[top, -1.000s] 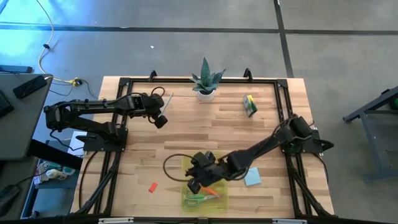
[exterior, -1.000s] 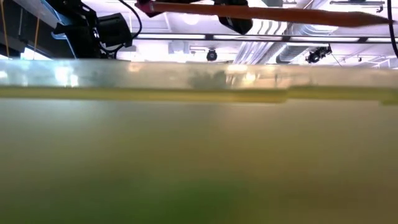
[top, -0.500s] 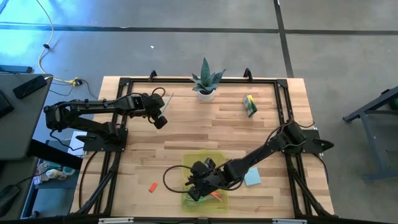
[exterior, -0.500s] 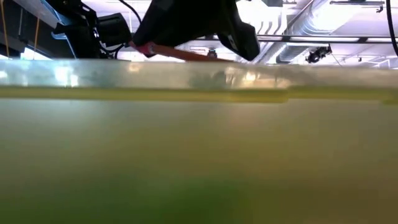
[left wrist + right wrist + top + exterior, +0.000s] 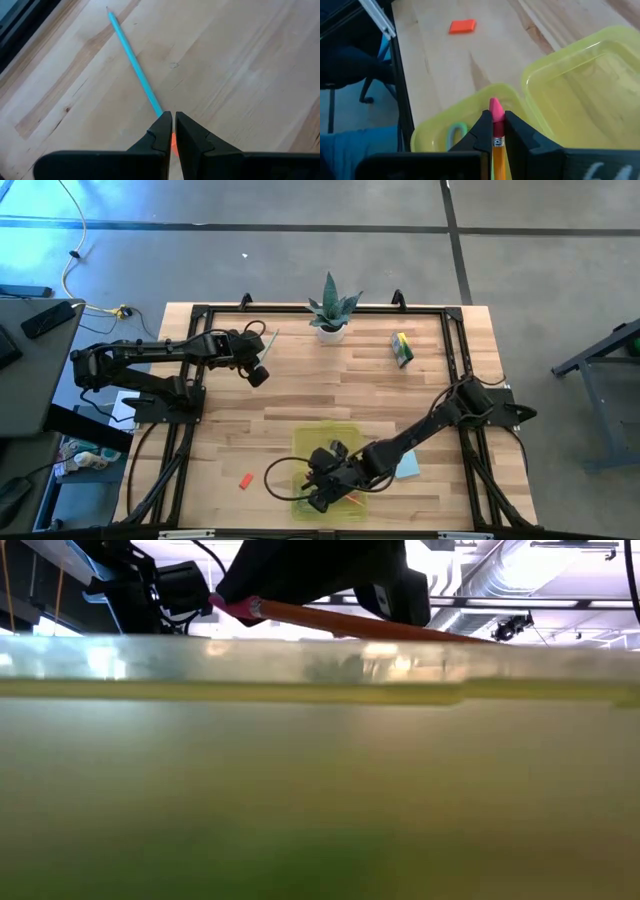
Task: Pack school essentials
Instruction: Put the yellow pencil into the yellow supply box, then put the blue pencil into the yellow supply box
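My right gripper [image 5: 318, 492] hovers over the near part of the translucent yellow-green case [image 5: 335, 438], shut on an orange pencil [image 5: 370, 624] with a pink eraser. A green scissors handle [image 5: 455, 134] lies inside the case. The tiny red eraser [image 5: 245, 480] lies on the table left of the case. The light-blue notepad [image 5: 407, 468] sits right of the case, and the crayon box [image 5: 401, 348] lies far right. My left gripper [image 5: 258, 374] is shut at the far left, just short of a pale blue pencil [image 5: 132, 62] lying flat on the wood. My right gripper pinches the orange pencil between both fingers at its eraser end, by the metal band [image 5: 496, 142]. The pink eraser [image 5: 495, 107] pokes out past the fingertips, and the shaft runs back along the fingers. The pencil is lifted over the case, slanting down toward its tip.
A small potted spiky plant [image 5: 330, 310] stands at the far edge. Black frame rails [image 5: 455, 360] run along the table's sides. The case's wall [image 5: 320, 790] fills most of the low view. Bare wood lies between the two arms.
My right gripper moved toward the table's near edge and came down over the case, still shut on the orange pencil. The pencil went from level and high to lower and slanting, tip end down.
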You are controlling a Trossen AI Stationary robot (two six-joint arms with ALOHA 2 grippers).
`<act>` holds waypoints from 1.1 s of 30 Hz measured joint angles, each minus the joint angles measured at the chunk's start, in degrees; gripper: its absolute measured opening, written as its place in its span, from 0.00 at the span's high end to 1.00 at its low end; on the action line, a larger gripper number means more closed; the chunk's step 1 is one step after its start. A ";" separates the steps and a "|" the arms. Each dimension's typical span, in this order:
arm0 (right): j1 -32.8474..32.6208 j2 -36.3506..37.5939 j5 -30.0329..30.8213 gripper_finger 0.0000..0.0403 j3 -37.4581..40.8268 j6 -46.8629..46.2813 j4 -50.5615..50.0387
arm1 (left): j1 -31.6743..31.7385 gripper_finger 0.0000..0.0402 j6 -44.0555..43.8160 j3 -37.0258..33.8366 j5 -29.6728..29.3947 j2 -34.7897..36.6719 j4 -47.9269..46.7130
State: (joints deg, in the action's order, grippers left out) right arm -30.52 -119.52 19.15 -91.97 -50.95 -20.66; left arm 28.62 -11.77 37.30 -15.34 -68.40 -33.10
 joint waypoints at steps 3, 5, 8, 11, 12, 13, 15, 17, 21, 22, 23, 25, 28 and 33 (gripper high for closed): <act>-0.02 -0.20 -0.99 0.96 0.01 0.47 -0.09 | 0.00 0.96 -0.04 0.00 -0.03 0.00 0.00; -0.02 -0.20 -1.24 0.94 0.01 0.88 -0.01 | 0.00 0.96 -0.04 0.00 -0.03 0.00 0.00; -0.02 -0.20 -1.34 0.88 0.01 1.51 -0.03 | 0.00 0.96 -0.04 0.00 -0.04 0.00 0.00; -0.02 -0.20 -1.35 0.80 0.01 1.52 -0.12 | 0.00 0.96 -0.02 0.00 -0.04 0.00 0.00; -0.02 -0.20 -1.35 0.77 0.01 1.52 -0.22 | 0.00 0.96 -0.02 0.00 -0.04 0.00 0.00; -0.02 -0.20 -1.35 0.75 0.01 1.66 -0.23 | 0.00 0.96 -0.02 0.00 -0.04 0.00 0.00; -0.02 -0.13 -1.37 0.72 0.01 2.41 -0.23 | 0.00 0.96 -0.02 0.00 -0.04 0.00 0.00; -0.02 -0.07 -1.57 0.71 0.01 3.20 -0.23 | 0.00 0.96 -0.03 0.00 -0.51 0.00 0.01; 0.37 0.06 -1.77 0.70 0.01 4.62 -0.86 | 0.00 0.96 0.00 0.00 -3.46 0.00 0.00; 0.53 0.35 -1.81 0.70 0.01 5.03 -1.82 | 0.00 0.96 0.03 0.00 -4.05 0.00 0.00; 0.78 0.69 -1.77 0.70 0.01 5.37 -2.84 | 0.02 0.96 0.32 0.00 -4.42 0.00 -0.02; 1.34 1.77 -0.65 0.70 0.01 5.84 -5.20 | 0.02 0.94 1.44 0.00 -4.59 0.00 -0.02; 1.95 3.51 3.16 0.70 0.01 7.11 -8.18 | 0.00 0.89 1.94 0.00 -4.41 0.00 -0.07; 2.90 6.59 5.95 0.70 0.01 10.66 -11.81 | 0.17 0.79 3.92 0.00 -3.01 0.00 -0.09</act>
State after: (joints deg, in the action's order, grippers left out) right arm -27.62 -112.94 25.10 -91.96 -40.29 -32.47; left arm 28.79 -7.86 37.30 -18.35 -68.40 -33.19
